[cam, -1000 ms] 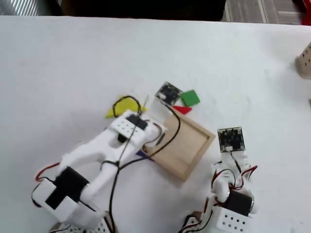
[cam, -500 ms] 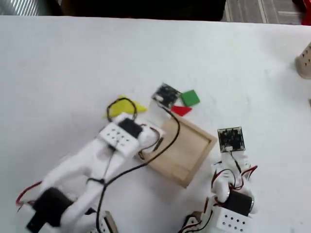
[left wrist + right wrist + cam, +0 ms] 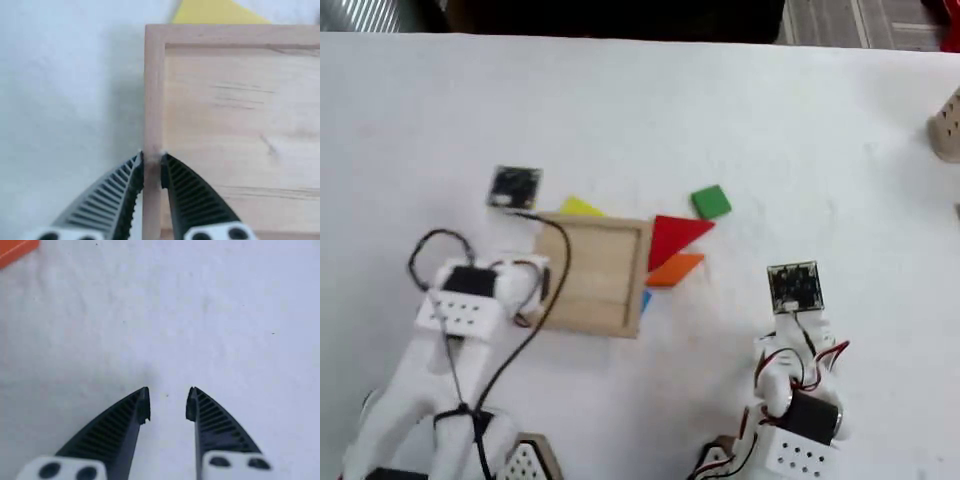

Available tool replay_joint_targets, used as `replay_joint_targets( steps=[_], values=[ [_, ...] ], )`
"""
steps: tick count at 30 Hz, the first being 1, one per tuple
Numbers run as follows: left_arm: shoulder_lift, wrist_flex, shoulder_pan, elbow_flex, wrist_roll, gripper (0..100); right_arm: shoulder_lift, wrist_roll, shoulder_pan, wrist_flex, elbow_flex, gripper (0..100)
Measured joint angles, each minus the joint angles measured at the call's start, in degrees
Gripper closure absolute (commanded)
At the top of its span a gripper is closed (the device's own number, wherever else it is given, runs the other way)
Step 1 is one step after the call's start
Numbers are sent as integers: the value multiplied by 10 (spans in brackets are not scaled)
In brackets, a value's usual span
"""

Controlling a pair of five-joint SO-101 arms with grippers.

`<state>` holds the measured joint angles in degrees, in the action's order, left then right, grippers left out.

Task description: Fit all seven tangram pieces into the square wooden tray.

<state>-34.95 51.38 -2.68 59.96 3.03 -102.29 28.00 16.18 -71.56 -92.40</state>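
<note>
The left pincer [image 3: 151, 167] is clamped on one side wall of the square wooden tray [image 3: 595, 222], which is held up off the white counter [image 3: 770, 120] with no piece inside. A yellow triangle [image 3: 578, 207] lies just behind its far wall. A red triangle [image 3: 675, 235], an orange piece [image 3: 675, 268] and a blue piece [image 3: 646, 298] lie just beside the wall opposite the clamped one — a green square [image 3: 710, 201] sits a little apart. The right pincer [image 3: 167, 405] hangs over bare counter, jaws slightly apart. To do this step well, I think the tray should be set down gently, without tilting — so the near pieces are not pushed.
</note>
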Motion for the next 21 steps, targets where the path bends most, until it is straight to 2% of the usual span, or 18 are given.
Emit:
replay_joint_targets(
  steps=[11,15,17,21],
  values=[
    [-186,3,226,73,0,977,0,0,-271,55,0,870],
    [-200,3,264,74,31,977,0,-16,-332,62,15,868],
    [-199,3,271,74,65,977,0,-25,-349,62,29,868],
    [-175,-11,271,74,84,977,0,-29,-369,63,54,868]
  ],
)
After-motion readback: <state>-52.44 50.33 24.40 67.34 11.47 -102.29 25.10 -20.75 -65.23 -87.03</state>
